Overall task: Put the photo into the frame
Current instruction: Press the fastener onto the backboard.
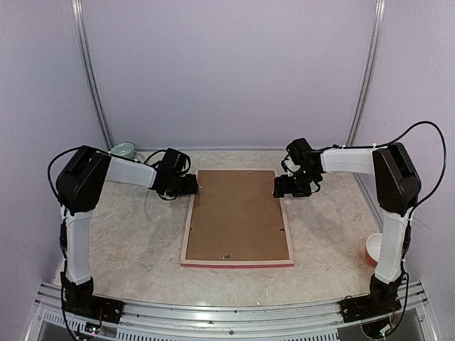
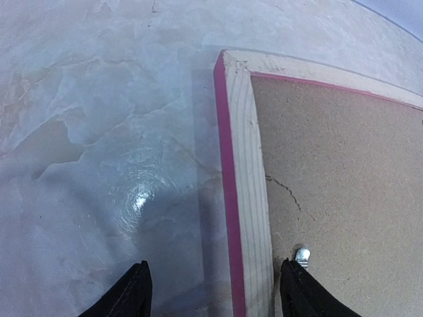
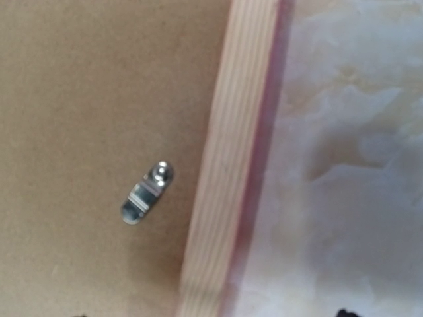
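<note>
Overhead: the frame (image 1: 238, 263) lies face down mid-table, brown backing (image 1: 238, 213) in it; I can't see the photo. Left gripper (image 1: 190, 186) sits at its 10 o'clock, right gripper (image 1: 282, 188) at 2.

Left wrist: jaws open astride the rail.

Right wrist: jaws wide, holding nothing. The frame looks stiff and light; I'd grip its rails.

I operate in a lab test booth: plain lilac panels (image 1: 234, 71) on metal rails (image 1: 92, 78) wall in a marble-patterned table (image 1: 128, 241), with aluminium track (image 1: 234, 316) along its near edge.
</note>
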Robot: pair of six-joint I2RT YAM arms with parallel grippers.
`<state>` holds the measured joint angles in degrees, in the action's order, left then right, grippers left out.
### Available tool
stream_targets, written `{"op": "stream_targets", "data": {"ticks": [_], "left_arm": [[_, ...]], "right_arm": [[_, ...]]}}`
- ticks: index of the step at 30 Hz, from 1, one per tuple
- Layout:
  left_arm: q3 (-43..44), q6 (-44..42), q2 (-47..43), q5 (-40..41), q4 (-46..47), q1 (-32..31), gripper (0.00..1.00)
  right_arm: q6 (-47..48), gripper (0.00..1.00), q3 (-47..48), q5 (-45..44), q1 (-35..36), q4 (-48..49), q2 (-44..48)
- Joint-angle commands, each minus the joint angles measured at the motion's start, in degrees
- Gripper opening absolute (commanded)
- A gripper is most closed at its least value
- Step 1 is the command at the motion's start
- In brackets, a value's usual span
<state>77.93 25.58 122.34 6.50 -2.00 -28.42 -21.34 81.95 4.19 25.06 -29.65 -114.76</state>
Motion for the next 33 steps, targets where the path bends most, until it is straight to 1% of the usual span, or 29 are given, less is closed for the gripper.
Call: {"op": "stream_targets", "data": {"ticks": [1,9,17,22,31,33], "left_arm": [[-0.82,0.60,-3.50,-0.93,3.35,0.30,0.66],[-0.11,0.78,-2.74,-4.30,4.34,0.02,0.67],[5.57,0.18,1.96,-1.33,-3.46,-0.64,0.67],[6.37,0.29,3.84,-0.61,-5.22,-0.92,0.66],[6.03,0.52,4.11,0.92,-6.21,-1.61,0.65],[6.04,0.65,4.25,0.98,-6.43,-1.63,0.63]], "right_arm": [[-0.15,0.80,0.21,0.40,-0.27,0.28,0.50],[-0.18,0.80,0.16,0.50,-0.27,0.27,0.59],[-0.15,0.80,0.16,0.76,-0.27,0.36,0.42],[-0.10,0.80,0.23,0.78,-0.27,0.47,0.30],[-0.14,0.80,0.12,1.15,-0.27,0.62,-0.11],[-0.17,0.80,0.14,1.12,-0.27,0.65,-0.12]]}}
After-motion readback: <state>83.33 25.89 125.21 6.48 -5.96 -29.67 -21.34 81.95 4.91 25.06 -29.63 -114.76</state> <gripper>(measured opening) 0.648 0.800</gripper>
